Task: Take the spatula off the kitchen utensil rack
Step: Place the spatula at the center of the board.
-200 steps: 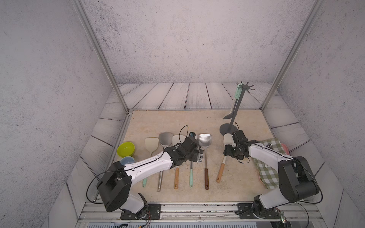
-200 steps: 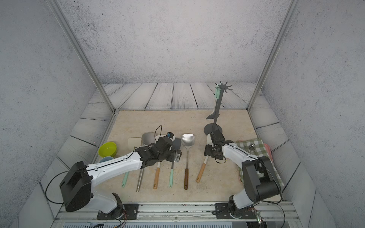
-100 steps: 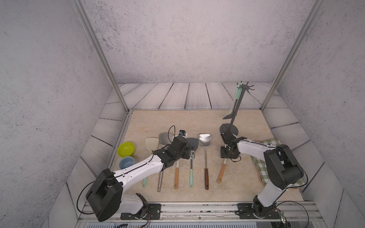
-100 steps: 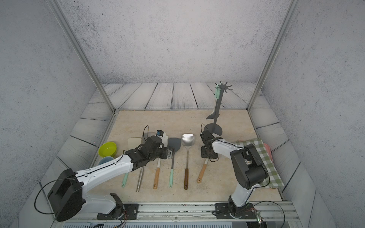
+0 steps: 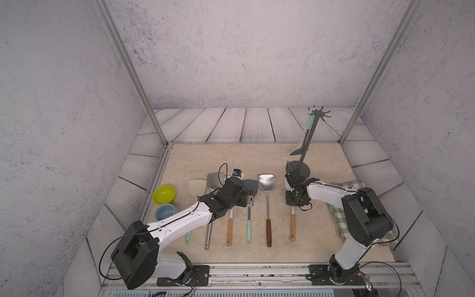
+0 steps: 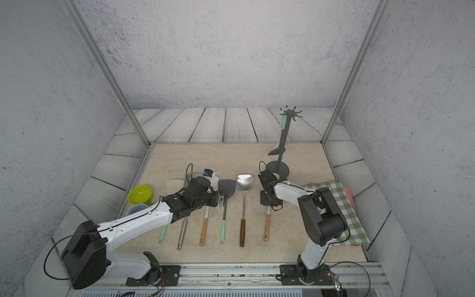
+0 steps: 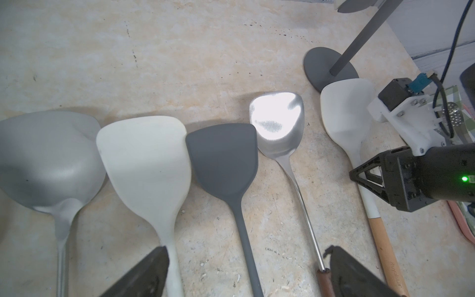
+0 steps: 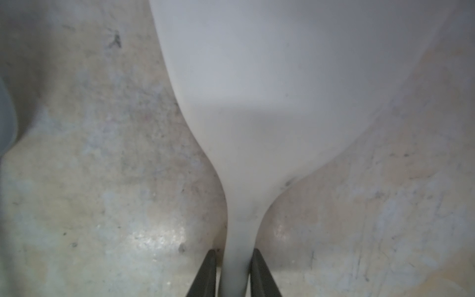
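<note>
**Spatula removal, state of progress.** The kitchen utensil rack [image 5: 300, 170] stands upright at about 2 o'clock on the bench [image 5: 231, 156]. A spatula [image 5: 298, 152] with a mint handle and dark blade is still hung from its crown on the 9 o'clock side. The task is therefore judged unfinished, since this piece remains to be lifted clear of its hook.

A white spatula [image 7: 344, 113] is laid flat, its head just beside the rack base at 7 o'clock. Its neck is pinched between the fingers of the right tool [image 8: 232, 259]. The left tool [image 7: 248, 272] is held wide open above the row of utensils [image 5: 267, 182], with nothing gripped.

Against the frame a second earlier:
- The right arm is folded less tightly.
- The white spatula's handle has been squared to the row.
- The left tool has been drawn back toward 9 o'clock.
</note>
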Motion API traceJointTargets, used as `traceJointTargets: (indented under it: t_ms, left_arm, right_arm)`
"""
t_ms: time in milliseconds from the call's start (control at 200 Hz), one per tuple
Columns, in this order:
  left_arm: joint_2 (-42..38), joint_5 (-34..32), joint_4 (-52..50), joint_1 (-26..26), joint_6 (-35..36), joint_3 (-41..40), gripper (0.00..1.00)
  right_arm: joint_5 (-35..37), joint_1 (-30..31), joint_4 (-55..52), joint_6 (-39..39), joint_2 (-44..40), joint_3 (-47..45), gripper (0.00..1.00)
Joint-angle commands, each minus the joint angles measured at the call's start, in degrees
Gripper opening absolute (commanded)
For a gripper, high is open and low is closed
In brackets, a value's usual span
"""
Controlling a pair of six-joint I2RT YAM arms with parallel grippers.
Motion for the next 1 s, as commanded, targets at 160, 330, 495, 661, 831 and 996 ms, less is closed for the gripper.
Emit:
traceJointTargets:
  t_ms: [160, 330, 495, 661, 831, 996]
  left_arm:
    - [-0.6, 0.7, 0.4, 0.3, 0.3, -0.5, 0.99]
    - [-0.3, 0.8, 0.5, 0.3, 0.3, -0.5, 0.99]
    - [-0.3, 0.8, 0.6, 0.3, 0.3, -0.5, 0.99]
    - [-0.2, 0.9, 0.6, 0.3, 0.2, -0.5, 0.99]
    - [-0.2, 0.9, 0.7, 0.3, 0.2, -0.5, 0.99]
    - [-0.2, 1.0, 0.8, 0.3, 0.3, -0.6, 0.99]
  right_arm:
    - [0.4, 1.7, -2.5, -0.9, -0.7, -0.2, 0.14]
    - [0.2, 2.2, -2.4, 0.5, -0.4, 0.3, 0.14]
    - [-1.3, 2.7, -1.5, 2.2, -0.2, 0.6, 0.14]
    - [-4.2, 2.9, 0.5, 3.9, -0.1, 0.4, 0.13]
    - [-7.0, 3.1, 2.1, 4.8, 0.0, 0.3, 0.13]
    - [-7.1, 3.3, 2.2, 4.9, 0.4, 0.5, 0.13]
